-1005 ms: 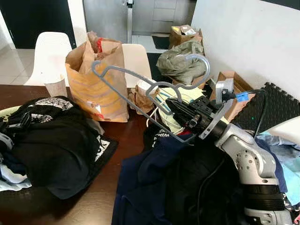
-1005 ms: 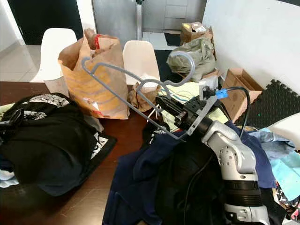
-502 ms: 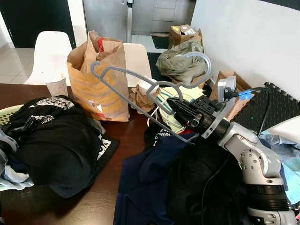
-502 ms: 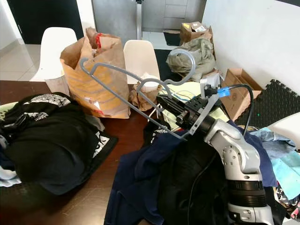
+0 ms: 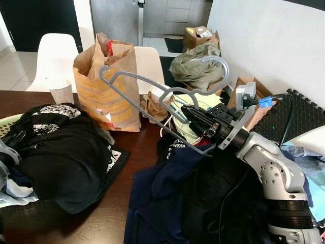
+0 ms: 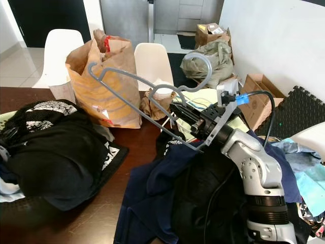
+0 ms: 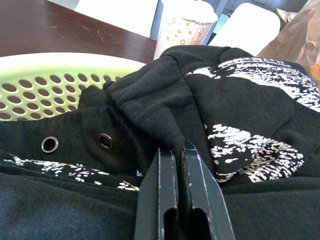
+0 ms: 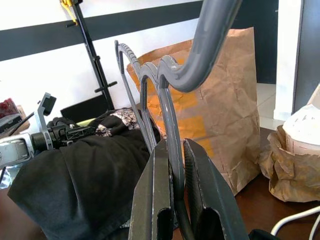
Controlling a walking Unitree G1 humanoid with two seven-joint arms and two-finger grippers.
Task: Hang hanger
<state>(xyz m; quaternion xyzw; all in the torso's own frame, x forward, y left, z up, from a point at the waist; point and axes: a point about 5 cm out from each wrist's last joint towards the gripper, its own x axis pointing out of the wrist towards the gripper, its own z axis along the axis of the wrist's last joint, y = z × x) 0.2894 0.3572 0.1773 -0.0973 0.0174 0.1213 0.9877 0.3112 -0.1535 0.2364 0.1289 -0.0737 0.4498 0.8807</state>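
A grey plastic hanger [image 5: 133, 80] hangs in the air above the dark table [image 5: 133, 147], its hook [image 5: 220, 66] pointing up and to the right. My right gripper [image 5: 195, 118] is shut on the hanger's shoulder near the hook; the right wrist view shows it pinched between the two black fingers. At the table's far left, my left gripper [image 7: 175, 152] lies on a pile of black clothes [image 5: 61, 152], its fingers pressed together on a fold of a black printed garment [image 7: 165, 110].
A brown paper bag [image 5: 104, 86] and a paper cup [image 5: 62, 93] stand at the back of the table, with white chairs [image 5: 53, 56] behind. Navy and black clothes [image 5: 162, 193] cover the near right. A light green basket [image 7: 45, 85] lies under the black pile.
My left gripper has lowered slightly over the black pile. The right arm and the hanger have hardly moved.
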